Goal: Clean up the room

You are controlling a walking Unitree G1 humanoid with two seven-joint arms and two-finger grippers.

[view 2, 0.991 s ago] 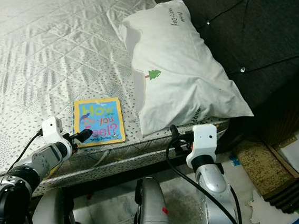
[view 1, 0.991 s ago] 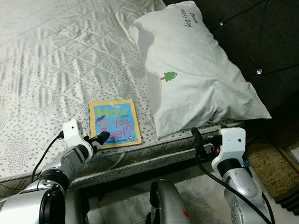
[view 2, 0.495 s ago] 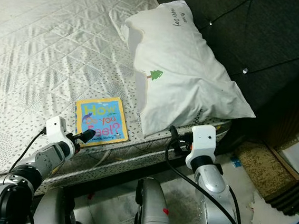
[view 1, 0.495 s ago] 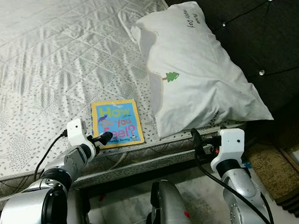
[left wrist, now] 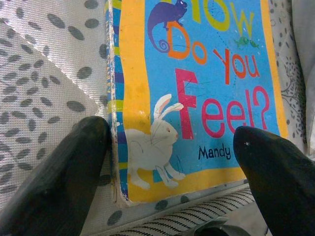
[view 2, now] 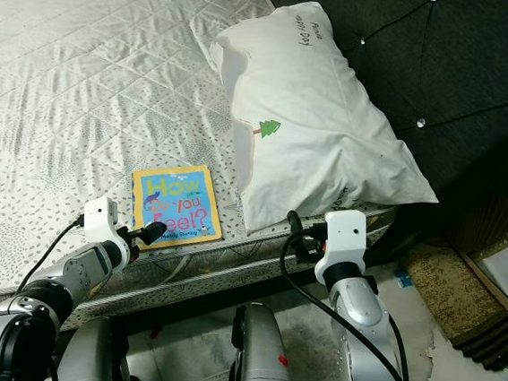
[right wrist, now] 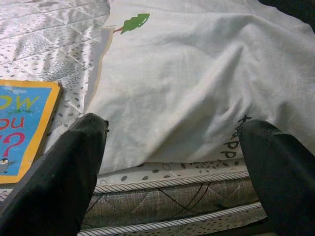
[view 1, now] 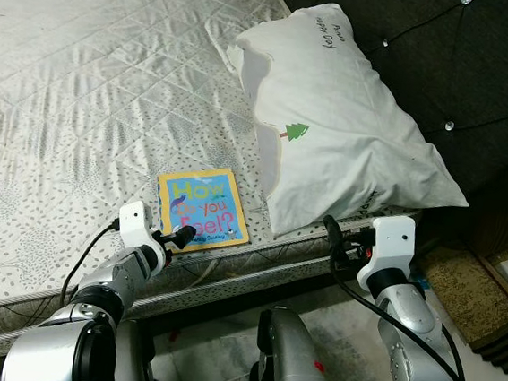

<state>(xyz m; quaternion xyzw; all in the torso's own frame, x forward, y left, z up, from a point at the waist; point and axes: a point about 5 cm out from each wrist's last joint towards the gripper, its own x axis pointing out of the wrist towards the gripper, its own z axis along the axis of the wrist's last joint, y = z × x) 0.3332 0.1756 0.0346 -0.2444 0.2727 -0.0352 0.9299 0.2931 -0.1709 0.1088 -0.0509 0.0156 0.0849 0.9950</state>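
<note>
**Book sits right in front of the left gripper**

Head views: the blue-and-yellow picture book (view 1: pixel 202 209) is seen flat at the quilted grey mattress (view 1: pixel 73 101) edge, long axis pointing away, left gripper (view 1: pixel 176 236) just short of it. White pillow (view 1: pixel 340 136) crowds its right.

Left wrist: fingers spread wide, nothing held, near corner framed.

Right wrist: right gripper (view 2: pixel 292 235) open, empty, aimed at the pillow.

Left end effector (left wrist: pixel 167 162) spread around book (left wrist: pixel 197 88)
</note>
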